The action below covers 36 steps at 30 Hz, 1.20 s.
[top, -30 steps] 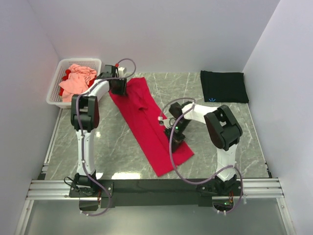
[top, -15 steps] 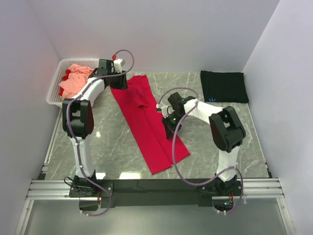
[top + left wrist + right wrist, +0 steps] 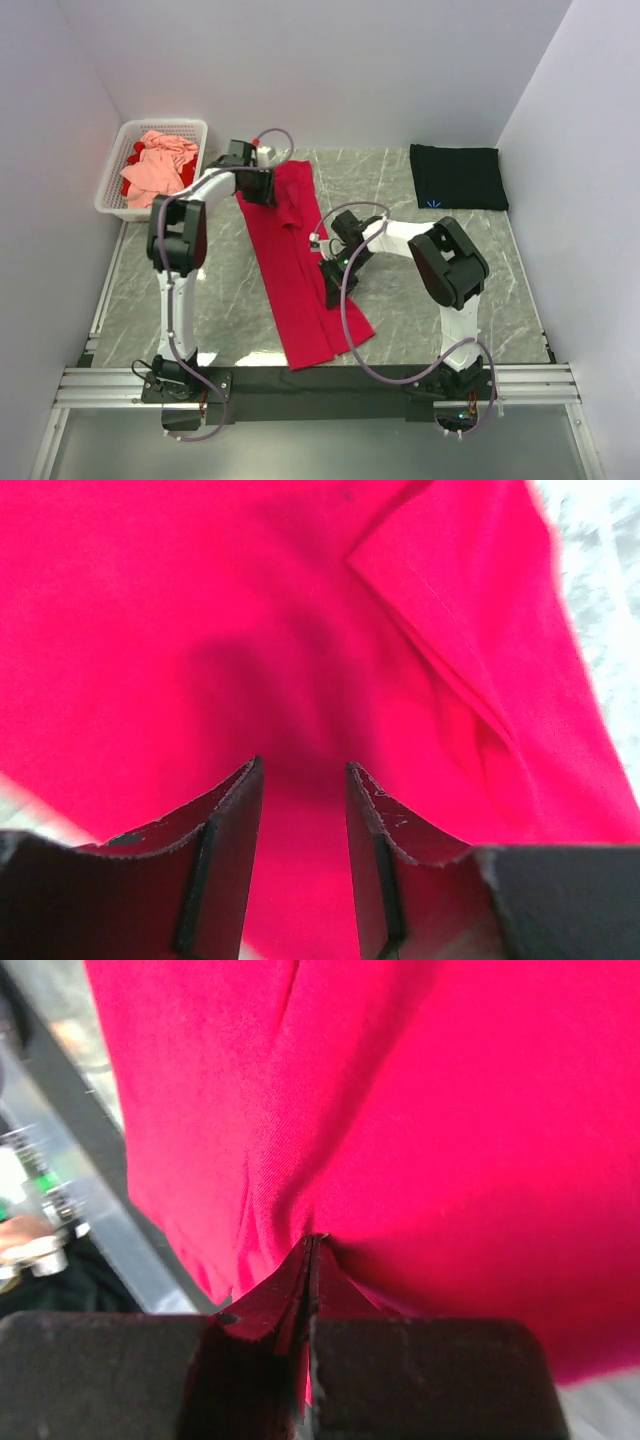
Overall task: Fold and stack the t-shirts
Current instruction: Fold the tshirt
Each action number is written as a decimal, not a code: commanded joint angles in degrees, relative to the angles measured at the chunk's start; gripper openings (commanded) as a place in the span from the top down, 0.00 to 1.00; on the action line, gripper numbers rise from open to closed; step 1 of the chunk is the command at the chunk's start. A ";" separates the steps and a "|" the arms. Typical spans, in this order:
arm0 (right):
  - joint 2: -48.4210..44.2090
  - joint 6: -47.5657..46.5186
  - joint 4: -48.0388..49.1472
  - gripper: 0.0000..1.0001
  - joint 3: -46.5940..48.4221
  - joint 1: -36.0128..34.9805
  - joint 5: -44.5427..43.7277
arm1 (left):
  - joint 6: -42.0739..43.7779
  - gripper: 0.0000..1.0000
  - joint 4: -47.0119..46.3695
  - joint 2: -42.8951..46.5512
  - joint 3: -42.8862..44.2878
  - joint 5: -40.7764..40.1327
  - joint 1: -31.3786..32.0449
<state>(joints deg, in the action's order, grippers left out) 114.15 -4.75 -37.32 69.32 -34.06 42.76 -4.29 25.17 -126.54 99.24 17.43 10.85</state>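
The crimson-red t-shirt (image 3: 298, 270) lies as a long folded strip down the middle of the table. It fills the left wrist view (image 3: 200, 600) and the right wrist view (image 3: 450, 1110). My left gripper (image 3: 262, 187) (image 3: 303, 770) is over the shirt's far left corner, with its jaws apart and red cloth showing between them. My right gripper (image 3: 330, 272) (image 3: 312, 1240) is shut on a pinch of the shirt's right edge at mid-length. The black t-shirt (image 3: 458, 177) lies folded at the back right. The salmon-pink t-shirt (image 3: 155, 165) is crumpled in the basket.
The white lattice basket (image 3: 113, 185) stands at the back left against the wall, with some red cloth under the pink shirt. Walls close in the left, back and right sides. The arms' mounting rail (image 3: 320, 385) runs along the near edge.
My right gripper has pulled the shirt's right edge leftward, and the strip has turned, its near end shifting left and nearer and its far end right. My left gripper swung toward the basket, then back right onto the shirt's far corner.
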 commanded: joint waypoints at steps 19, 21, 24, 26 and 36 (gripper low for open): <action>-6.20 0.45 2.26 0.63 7.15 2.33 -7.25 | 2.44 0.24 -2.22 -13.05 26.01 2.07 4.00; -11.38 -1.30 1.90 0.63 5.48 2.34 -7.95 | 3.42 0.21 -3.81 -6.81 23.21 3.92 3.04; -19.99 -5.50 3.47 0.63 0.06 2.25 -10.85 | 0.61 0.17 -9.33 4.92 13.06 11.98 0.06; -26.83 -10.50 4.71 0.62 -4.78 1.99 -14.09 | -0.18 0.09 -16.50 16.34 4.25 21.21 -1.70; -44.18 -31.01 7.52 0.42 -20.17 -11.97 -29.83 | 46.71 0.20 6.98 57.43 -45.04 28.97 -3.91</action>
<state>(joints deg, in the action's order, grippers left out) 73.23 -27.35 -32.25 53.12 -40.71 19.97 20.75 18.02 -72.60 66.63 41.52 6.17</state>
